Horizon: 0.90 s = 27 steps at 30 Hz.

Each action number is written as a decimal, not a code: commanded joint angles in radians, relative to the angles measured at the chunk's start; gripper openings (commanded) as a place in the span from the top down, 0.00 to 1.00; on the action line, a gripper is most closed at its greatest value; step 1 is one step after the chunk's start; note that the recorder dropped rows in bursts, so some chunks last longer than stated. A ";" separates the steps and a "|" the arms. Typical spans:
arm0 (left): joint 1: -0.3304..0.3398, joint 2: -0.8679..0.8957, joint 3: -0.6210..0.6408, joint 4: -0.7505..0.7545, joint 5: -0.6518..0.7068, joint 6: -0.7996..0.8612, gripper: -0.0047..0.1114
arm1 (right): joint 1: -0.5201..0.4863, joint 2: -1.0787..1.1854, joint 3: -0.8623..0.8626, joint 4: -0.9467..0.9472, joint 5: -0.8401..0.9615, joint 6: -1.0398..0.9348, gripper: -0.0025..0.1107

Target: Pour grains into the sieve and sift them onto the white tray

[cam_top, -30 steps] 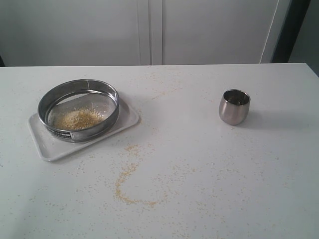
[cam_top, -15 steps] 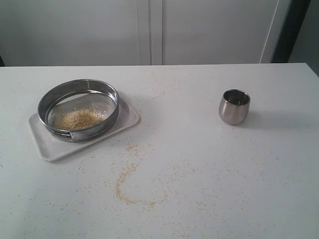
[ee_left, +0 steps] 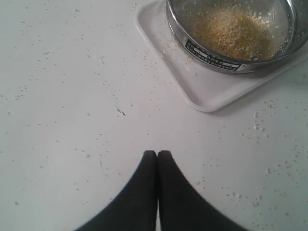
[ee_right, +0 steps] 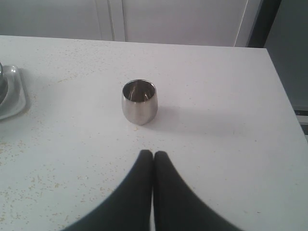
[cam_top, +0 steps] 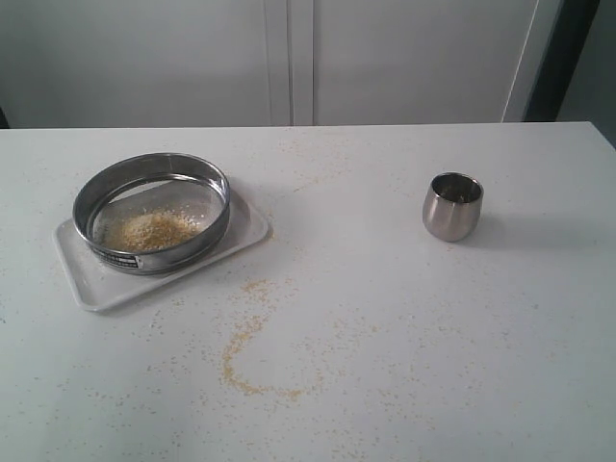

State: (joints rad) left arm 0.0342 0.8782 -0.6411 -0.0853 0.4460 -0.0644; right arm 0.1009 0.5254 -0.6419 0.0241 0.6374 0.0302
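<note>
The steel sieve (cam_top: 151, 212) sits on the white tray (cam_top: 241, 231) at the table's left, with a patch of golden grains (cam_top: 149, 231) on its mesh. In the left wrist view the sieve (ee_left: 231, 33) with its dark label and the tray (ee_left: 207, 89) lie beyond my left gripper (ee_left: 157, 154), which is shut and empty above bare table. My right gripper (ee_right: 153, 154) is shut and empty too, a short way back from the small steel cup (ee_right: 139, 102). Neither arm shows in the exterior view.
The steel cup (cam_top: 452, 206) stands upright at the right of the table. Spilled grains (cam_top: 245, 356) lie in a curved trail on the table in front of the tray, with fine specks scattered widely. A pale wall with cabinet doors runs behind the table.
</note>
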 commanded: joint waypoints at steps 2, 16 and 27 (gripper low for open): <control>0.001 0.135 -0.126 -0.012 0.094 0.020 0.96 | -0.008 -0.004 0.004 -0.001 -0.003 -0.007 0.98; 0.001 0.490 -0.440 -0.012 0.269 0.064 0.96 | -0.008 -0.004 0.004 -0.001 -0.003 -0.007 0.98; -0.011 0.769 -0.672 -0.018 0.318 0.064 0.96 | -0.008 -0.004 0.004 -0.001 -0.003 -0.007 0.98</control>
State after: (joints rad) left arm 0.0342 1.5928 -1.2666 -0.0874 0.7360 0.0000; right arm 0.1009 0.5254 -0.6419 0.0241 0.6374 0.0302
